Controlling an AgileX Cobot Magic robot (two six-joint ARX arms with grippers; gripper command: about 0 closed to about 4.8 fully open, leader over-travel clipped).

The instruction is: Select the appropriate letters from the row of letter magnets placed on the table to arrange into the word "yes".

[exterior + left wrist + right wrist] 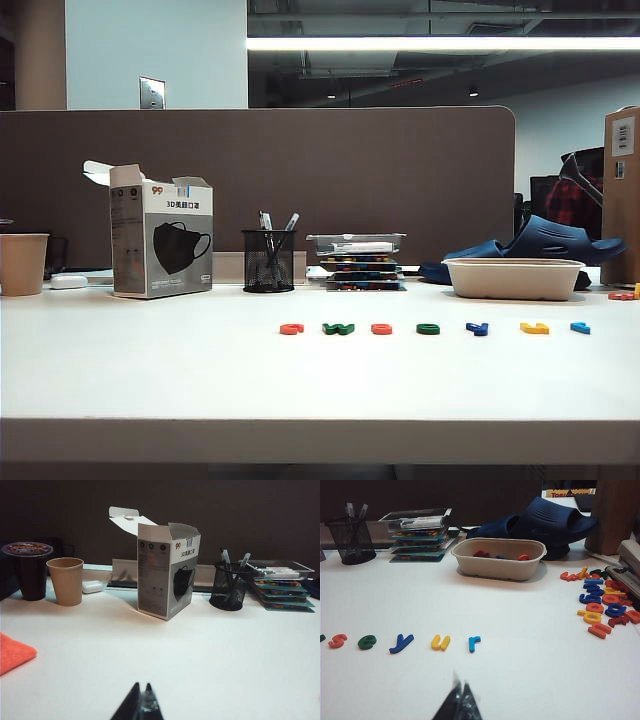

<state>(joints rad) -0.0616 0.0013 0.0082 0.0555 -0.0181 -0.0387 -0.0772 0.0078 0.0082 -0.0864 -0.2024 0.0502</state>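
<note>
The row of letter magnets lies on the white table [150, 370], right of its middle. In it are the orange-red s [381, 328] [337, 640], the green e [428, 329] [367, 642] and the dark blue y [477, 328] [401, 643], side by side. My right gripper [461, 681] is shut and empty, hovering nearer than the yellow letter [440, 642]. My left gripper [142, 684] is shut and empty over bare table, well short of the mask box [167, 570]. Neither arm shows in the exterior view.
A dark green w [338, 328], another orange-red letter [291, 328] and a light blue r [474, 643] complete the row. Behind stand a pen holder [268, 262], stacked cases [358, 262], a beige tray [497, 559] and a paper cup [66, 581]. Loose letters [602, 602] pile at the right.
</note>
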